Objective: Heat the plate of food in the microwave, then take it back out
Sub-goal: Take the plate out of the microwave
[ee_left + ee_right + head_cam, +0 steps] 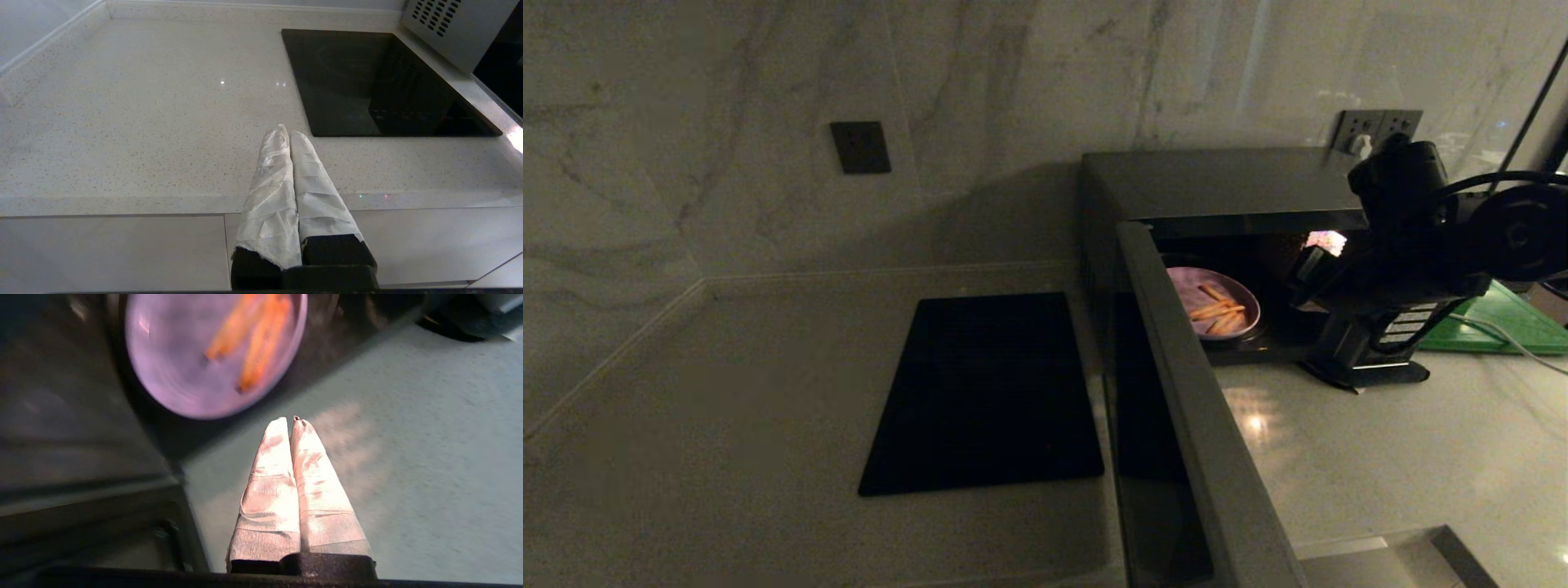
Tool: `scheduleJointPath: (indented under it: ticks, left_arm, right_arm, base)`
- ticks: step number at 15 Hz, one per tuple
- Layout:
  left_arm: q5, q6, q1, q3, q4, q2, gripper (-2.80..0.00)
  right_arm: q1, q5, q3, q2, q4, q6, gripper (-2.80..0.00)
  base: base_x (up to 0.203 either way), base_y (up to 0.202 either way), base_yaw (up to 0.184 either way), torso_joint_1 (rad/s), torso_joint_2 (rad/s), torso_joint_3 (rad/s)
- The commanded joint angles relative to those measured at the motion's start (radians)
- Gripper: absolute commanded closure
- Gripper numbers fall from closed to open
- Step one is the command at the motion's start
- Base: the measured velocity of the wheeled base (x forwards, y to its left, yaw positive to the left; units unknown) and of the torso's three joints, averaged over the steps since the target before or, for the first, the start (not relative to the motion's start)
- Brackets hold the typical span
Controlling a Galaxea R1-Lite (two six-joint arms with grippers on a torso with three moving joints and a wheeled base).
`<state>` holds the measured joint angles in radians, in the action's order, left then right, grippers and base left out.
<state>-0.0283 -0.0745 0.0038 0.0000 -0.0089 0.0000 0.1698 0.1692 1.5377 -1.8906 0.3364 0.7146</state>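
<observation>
Plate of food (1214, 303) inside the microwave (1225, 184) with door swung open, right hand (291, 421) empty, fingers pressed together, just outside the cavity, left hand (286, 134) pressed together above the worktop (143, 122).

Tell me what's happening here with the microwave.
The microwave stands with its door swung wide open, and the plate of food sits inside. The right gripper, fingers shut and empty, is at the oven's opening, just short of the plate. The left gripper, also shut, is parked over the counter beside the black cooktop.
</observation>
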Motion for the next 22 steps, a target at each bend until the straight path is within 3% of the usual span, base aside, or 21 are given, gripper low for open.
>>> scheduleJointPath:
  ticks: [1, 3, 5, 9, 12, 13, 14, 19, 22]
  left_arm:
    - [-0.001, -0.001, 0.001, 0.000, 0.000, 0.002, 0.00]
    - [-0.001, -0.001, 0.001, 0.000, 0.000, 0.002, 0.00]
    - [-0.001, -0.001, 0.001, 0.000, 0.000, 0.002, 0.00]
    - [-0.001, -0.001, 0.001, 0.000, 0.000, 0.002, 0.00]
    - [-0.001, -0.001, 0.001, 0.000, 0.000, 0.002, 0.00]
    - [-0.001, -0.001, 0.001, 0.000, 0.000, 0.002, 0.00]
    - [-0.001, -0.001, 0.001, 0.000, 0.000, 0.002, 0.00]
    - [-0.001, -0.001, 0.001, 0.000, 0.000, 0.002, 0.00]
    - [-0.001, -0.001, 0.001, 0.000, 0.000, 0.002, 0.00]
  right_arm:
    - [0.000, 0.000, 0.003, 0.006, 0.088, -0.054, 0.00]
    - [0.000, 0.000, 0.022, 0.025, 0.127, -0.061, 0.00]
    - [0.004, -0.007, 0.056, 0.027, 0.124, 0.017, 0.00]
    - [0.017, -0.044, 0.075, 0.008, 0.119, 0.096, 0.00]
    - [0.017, -0.041, 0.093, -0.022, 0.026, 0.223, 0.00]
    - [0.019, -0.039, 0.092, -0.026, 0.026, 0.227, 0.00]
    - [0.019, -0.034, 0.093, -0.034, 0.026, 0.229, -2.80]
    - [0.019, -0.031, 0.093, -0.072, 0.026, 0.233, -2.80]
    - [0.019, -0.026, 0.094, -0.105, 0.024, 0.283, -2.80]
  base:
    - [0.000, 0.000, 0.000, 0.000, 0.00, 0.000]
    - [0.000, 0.000, 0.000, 0.000, 0.00, 0.000]
    - [0.000, 0.000, 0.000, 0.000, 0.00, 0.000]
    - [0.000, 0.000, 0.000, 0.000, 0.00, 0.000]
    - [0.000, 0.000, 0.000, 0.000, 0.00, 0.000]
    - [0.000, 0.000, 0.000, 0.000, 0.00, 0.000]
    - [0.000, 0.000, 0.000, 0.000, 0.00, 0.000]
    - [0.000, 0.000, 0.000, 0.000, 0.00, 0.000]
    - [0.000, 0.000, 0.000, 0.000, 0.00, 0.000]
